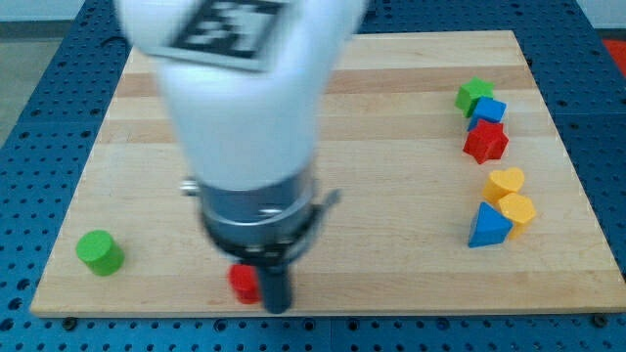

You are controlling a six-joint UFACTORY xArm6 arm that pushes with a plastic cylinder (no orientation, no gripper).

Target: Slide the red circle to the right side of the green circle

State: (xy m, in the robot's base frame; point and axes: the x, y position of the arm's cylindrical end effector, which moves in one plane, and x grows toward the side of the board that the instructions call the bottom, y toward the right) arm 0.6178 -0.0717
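- While the rod stands near the board's bottom edge, my tip (278, 307) sits just at 3 o'clock of the red circle (244, 284), touching or nearly so; the blur hides which.
- No pincer exists here, only the rod, so nothing is grasped.
- From the red circle, the green circle (100, 252) lies at about 9 o'clock, well apart, near the wooden board's (391, 147) bottom-left corner.
- At the view's right, a green star (474, 94), blue block (489, 110) and red star (485, 142) cluster together.
- At their 6 o'clock lie a yellow heart (505, 182), a second yellow block (519, 208) and a blue triangle (487, 227).
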